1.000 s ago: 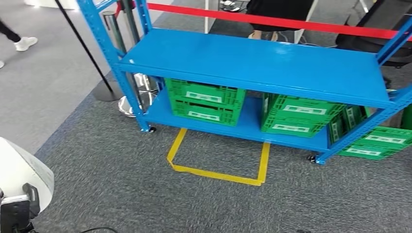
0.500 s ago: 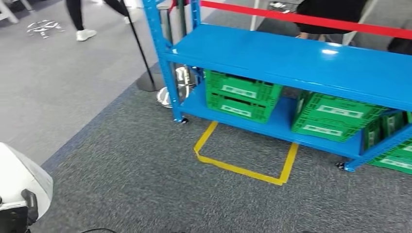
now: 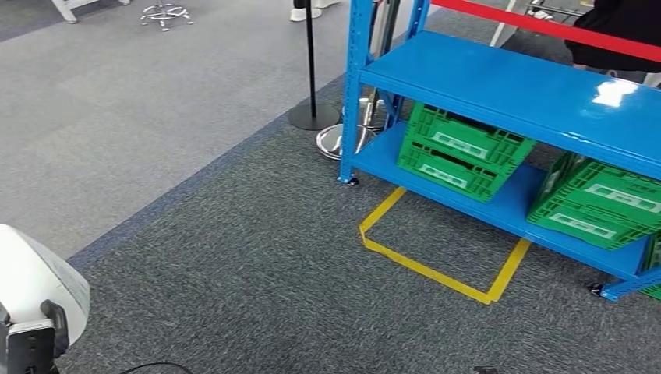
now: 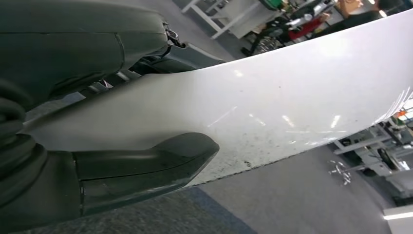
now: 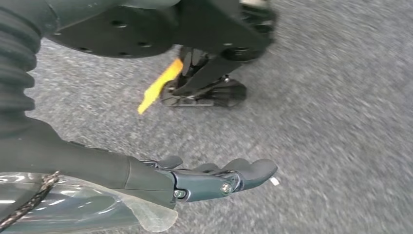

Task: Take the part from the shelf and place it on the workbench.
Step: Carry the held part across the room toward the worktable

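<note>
A large white curved part (image 3: 35, 273) sits at the lower left of the head view, and my left hand (image 3: 30, 343) holds it from below. In the left wrist view the same white part (image 4: 292, 97) spans the picture, and the thumb of my left hand (image 4: 97, 175) presses on its glossy face. My right hand (image 5: 195, 178) hangs over the grey carpet with its fingers stretched out and nothing in them. The blue shelf (image 3: 546, 93) stands at the upper right of the head view, apart from both hands.
Stacks of green crates (image 3: 460, 148) (image 3: 600, 195) stand on the shelf's lower board. A yellow tape square (image 3: 436, 269) marks the carpet before it. A black stanchion post (image 3: 312, 78) stands left of the shelf. A person in dark clothes (image 3: 623, 23) is behind it.
The camera has turned left: the shelf, crates and tape square have slid to the right of the picture. The white part stays at the lower left in my left hand.
</note>
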You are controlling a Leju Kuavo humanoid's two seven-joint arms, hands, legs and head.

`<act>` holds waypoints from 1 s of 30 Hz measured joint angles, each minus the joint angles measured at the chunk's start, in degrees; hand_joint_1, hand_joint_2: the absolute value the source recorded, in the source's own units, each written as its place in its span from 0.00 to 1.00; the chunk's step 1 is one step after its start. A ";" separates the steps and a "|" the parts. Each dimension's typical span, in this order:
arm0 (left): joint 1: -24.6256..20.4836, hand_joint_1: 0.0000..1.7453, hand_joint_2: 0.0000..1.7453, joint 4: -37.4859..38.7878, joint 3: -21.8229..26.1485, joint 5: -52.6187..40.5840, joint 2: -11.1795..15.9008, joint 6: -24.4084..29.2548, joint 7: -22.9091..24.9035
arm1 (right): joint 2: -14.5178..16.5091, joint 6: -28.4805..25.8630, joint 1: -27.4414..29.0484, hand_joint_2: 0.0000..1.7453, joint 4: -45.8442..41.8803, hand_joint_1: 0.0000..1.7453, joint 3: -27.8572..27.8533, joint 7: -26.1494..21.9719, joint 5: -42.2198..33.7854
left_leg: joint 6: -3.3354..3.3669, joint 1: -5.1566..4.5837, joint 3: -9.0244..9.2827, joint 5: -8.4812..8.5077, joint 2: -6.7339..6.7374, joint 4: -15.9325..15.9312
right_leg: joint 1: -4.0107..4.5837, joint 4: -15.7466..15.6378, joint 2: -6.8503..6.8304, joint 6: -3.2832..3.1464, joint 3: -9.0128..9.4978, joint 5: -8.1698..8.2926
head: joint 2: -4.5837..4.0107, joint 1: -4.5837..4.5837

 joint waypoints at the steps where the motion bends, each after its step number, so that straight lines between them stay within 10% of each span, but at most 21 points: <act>1: 0.36 1.00 1.00 -0.14 -0.89 0.39 -0.06 0.47 0.23 | -0.09 0.00 0.03 1.00 0.00 0.00 0.01 0.02 0.00 | 0.05 -0.17 -0.78 0.62 -0.75 0.06 | 0.03 1.70 0.18 -0.11 0.09 -0.25 | 0.00 -0.02; 5: 1.63 1.00 1.00 -0.57 -3.60 2.04 -0.32 2.09 0.66 | -0.58 -0.11 -0.12 1.00 0.00 0.00 0.01 0.22 -0.02 | -0.49 -0.46 -3.82 3.22 -3.72 0.37 | -0.02 -8.53 2.67 -0.79 8.50 4.96 | 0.00 0.00; 8: 2.38 1.00 1.00 -1.19 -5.07 2.90 -0.49 2.96 0.75 | -0.72 -0.24 -0.07 1.00 0.02 0.00 0.00 0.50 -0.02 | -1.33 -0.62 -4.99 5.29 -5.63 0.38 | 0.00 -15.57 4.78 -1.17 12.56 4.75 | 0.00 0.03; 11: 3.25 1.00 1.00 -1.50 -5.60 3.07 -0.65 3.17 0.85 | -0.67 -0.24 -0.07 1.00 0.10 0.00 -0.01 0.67 -0.01 | -2.23 -0.63 -5.88 4.72 -5.56 1.03 | -0.15 -15.32 2.48 -2.09 10.90 5.94 | 0.00 -0.11; 15: 3.53 1.00 1.00 -1.57 -6.30 3.28 -0.75 3.24 0.99 | -0.83 -0.29 0.23 1.00 0.13 0.00 -0.05 0.67 -0.03 | -3.49 0.04 -7.83 -6.56 -0.79 13.61 | 0.18 -15.24 -1.45 -2.90 8.37 8.21 | 0.00 -0.74; 17: 3.57 1.00 1.00 -1.56 -6.51 3.28 -0.75 3.24 1.07 | -0.89 -0.31 0.15 1.00 0.13 0.00 -0.08 0.68 -0.03 | -3.93 0.60 -6.84 -6.45 -0.27 18.07 | 0.34 -14.96 -3.36 -2.70 6.98 9.25 | 0.00 -0.75; 19: 3.59 1.00 1.00 -1.57 -6.66 3.29 -0.76 3.24 1.10 | -0.90 -0.31 -0.01 1.00 0.11 0.00 -0.08 0.68 -0.03 | -4.06 0.91 -2.42 -3.56 0.53 14.72 | 0.41 -14.45 -4.94 -2.39 5.62 10.15 | 0.00 -0.76; 22: 3.56 1.00 1.00 -1.76 -6.97 3.62 -0.75 3.26 1.13 | -0.90 -0.31 -0.08 1.00 0.11 0.00 -0.08 0.70 -0.03 | -3.28 0.39 6.20 -4.27 3.38 2.74 | 0.52 -13.81 -6.83 -1.53 4.26 11.29 | 0.00 -0.73; 24: 3.67 1.00 1.00 -1.97 -7.08 4.36 -0.75 3.45 1.21 | -0.90 -0.32 -0.26 1.00 0.11 0.00 -0.08 0.76 -0.03 | -2.37 -0.24 7.20 -5.07 3.29 -0.47 | 0.32 -13.69 -7.94 -0.84 3.73 12.19 | 0.00 -0.69; 26: 3.88 1.00 1.00 -2.11 -7.17 5.27 -0.90 3.83 1.31 | -0.91 -0.33 -0.42 1.00 0.12 0.00 -0.11 0.82 -0.03 | -1.27 -0.32 6.21 -4.33 2.38 -1.07 | -0.05 -12.97 -6.65 -0.19 2.94 11.41 | 0.00 -0.69; 30: 4.02 1.00 1.00 -2.24 -8.03 6.63 -1.10 4.69 1.31 | -0.95 -0.28 0.14 1.00 0.12 0.00 -0.38 0.89 -0.02 | 0.58 -0.69 3.40 -2.01 0.00 -1.25 | -0.05 -2.42 -0.48 -0.11 -0.06 2.00 | 0.00 -0.43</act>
